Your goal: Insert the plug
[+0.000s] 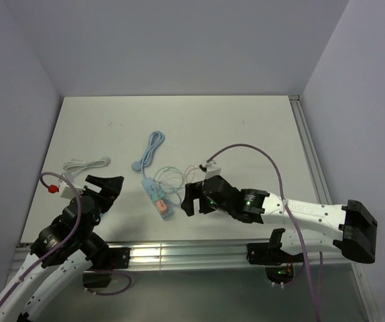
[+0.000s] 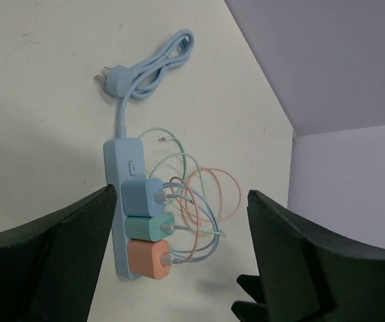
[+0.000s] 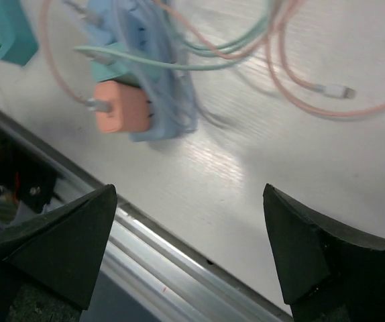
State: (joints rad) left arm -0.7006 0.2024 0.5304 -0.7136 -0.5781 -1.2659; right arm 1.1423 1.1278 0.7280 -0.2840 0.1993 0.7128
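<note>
Left wrist view: the orange plug [image 2: 150,260] sits in the nearest socket of the blue power strip [image 2: 120,161], with the teal plug [image 2: 149,227] and blue plug [image 2: 141,196] in a row beyond it. Thin cables [image 2: 202,194] loop over the table [image 1: 246,127] to their right. The strip's own cord [image 2: 155,64] lies coiled at the far end. In the top external view, a white cable [image 1: 85,164] lies well apart to the left. The left gripper [image 1: 106,182] and right gripper [image 1: 198,193] flank the strip, both spread wide and holding nothing.

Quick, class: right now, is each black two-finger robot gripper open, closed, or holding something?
Left gripper: open, holding nothing.
Right gripper: open, holding nothing.
</note>
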